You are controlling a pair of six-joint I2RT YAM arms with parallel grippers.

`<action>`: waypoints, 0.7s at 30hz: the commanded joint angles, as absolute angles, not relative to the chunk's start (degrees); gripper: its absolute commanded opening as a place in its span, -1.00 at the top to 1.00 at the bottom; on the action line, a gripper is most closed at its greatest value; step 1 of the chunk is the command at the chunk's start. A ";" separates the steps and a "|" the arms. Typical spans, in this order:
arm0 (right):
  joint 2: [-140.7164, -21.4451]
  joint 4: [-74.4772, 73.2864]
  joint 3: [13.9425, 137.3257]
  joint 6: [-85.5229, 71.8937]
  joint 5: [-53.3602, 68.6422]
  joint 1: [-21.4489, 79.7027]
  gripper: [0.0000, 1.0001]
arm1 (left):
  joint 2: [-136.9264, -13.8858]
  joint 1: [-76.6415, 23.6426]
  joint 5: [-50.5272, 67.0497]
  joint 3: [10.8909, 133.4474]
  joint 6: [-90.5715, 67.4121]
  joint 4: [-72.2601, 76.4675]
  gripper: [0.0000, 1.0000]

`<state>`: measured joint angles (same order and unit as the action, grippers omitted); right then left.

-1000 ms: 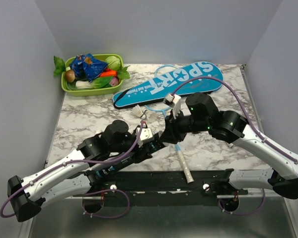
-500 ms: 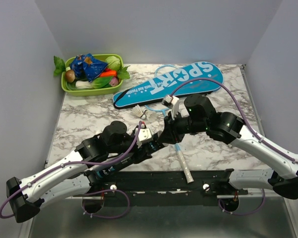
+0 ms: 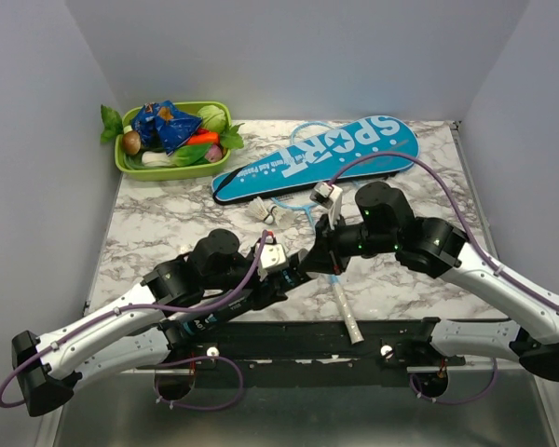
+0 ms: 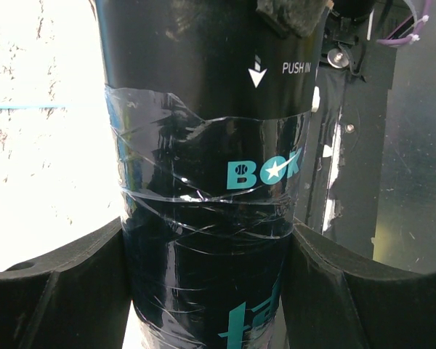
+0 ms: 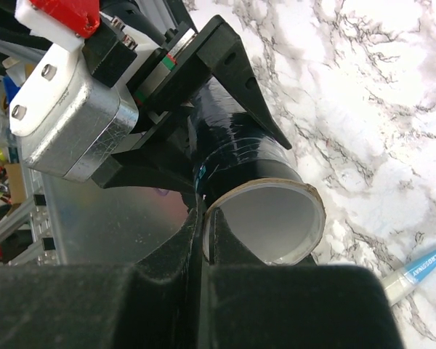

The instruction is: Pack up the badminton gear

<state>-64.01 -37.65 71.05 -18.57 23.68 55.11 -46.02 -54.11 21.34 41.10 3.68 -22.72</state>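
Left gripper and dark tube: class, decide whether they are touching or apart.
Touching. Left wrist view: both fingers of the left gripper press the dark tube, no gap either side.

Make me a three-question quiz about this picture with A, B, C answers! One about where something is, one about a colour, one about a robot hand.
1. Where on the table is the green tray of toy vegetables?
A far left corner
B near right corner
C middle

2. What colour is the racket cover lettered SPORT?
A red
B blue
C yellow

3. What is the left gripper doing?
A holding the dark tube
B hanging empty
C holding a racket

Answers:
1 A: the top view shows it there.
2 B: it is bright blue.
3 A: the tube fills the space between its fingers.
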 commanded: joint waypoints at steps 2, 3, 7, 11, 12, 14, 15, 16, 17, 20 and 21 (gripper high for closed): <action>-59.77 -37.71 69.96 -18.90 29.62 55.55 0.99 | -45.26 -53.88 20.39 40.52 2.20 -21.01 1.00; -59.16 -37.79 69.79 -18.90 29.45 55.55 0.99 | -45.26 -53.88 20.48 40.52 2.20 -21.01 1.00; -57.31 -38.93 69.70 -18.55 28.30 55.63 0.99 | -45.35 -53.96 20.48 40.43 2.11 -20.92 1.00; -55.73 -40.78 70.31 -18.11 26.20 55.55 0.99 | -45.61 -54.05 20.48 40.52 2.20 -21.00 1.00; -55.37 -41.13 70.49 -18.11 24.45 55.63 0.99 | -45.62 -54.05 20.48 40.52 2.20 -21.01 1.00; -55.11 -42.70 70.93 -18.02 21.38 55.55 0.99 | -45.70 -54.14 20.57 40.61 2.20 -21.01 1.00; -55.46 -43.50 71.54 -18.10 16.66 55.63 0.99 | -45.70 -54.05 20.57 40.61 2.20 -21.01 1.00; -55.81 -44.55 71.80 -18.02 13.65 55.46 0.99 | -45.62 -54.05 20.48 40.61 2.28 -21.01 1.00; -56.42 -47.00 72.15 -18.19 10.23 55.55 0.99 | -45.62 -54.05 20.22 40.69 2.29 -21.09 1.00; -59.85 -50.70 72.16 -19.25 -2.17 54.41 0.99 | -45.35 -54.05 20.04 40.69 2.29 -21.18 1.00; -60.55 -50.63 71.64 -19.42 -5.24 53.88 0.99 | -45.18 -54.14 20.04 40.69 2.20 -21.18 1.00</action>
<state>-57.19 -44.29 71.20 -18.59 11.62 55.11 -45.87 -54.22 21.06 41.10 2.70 -21.17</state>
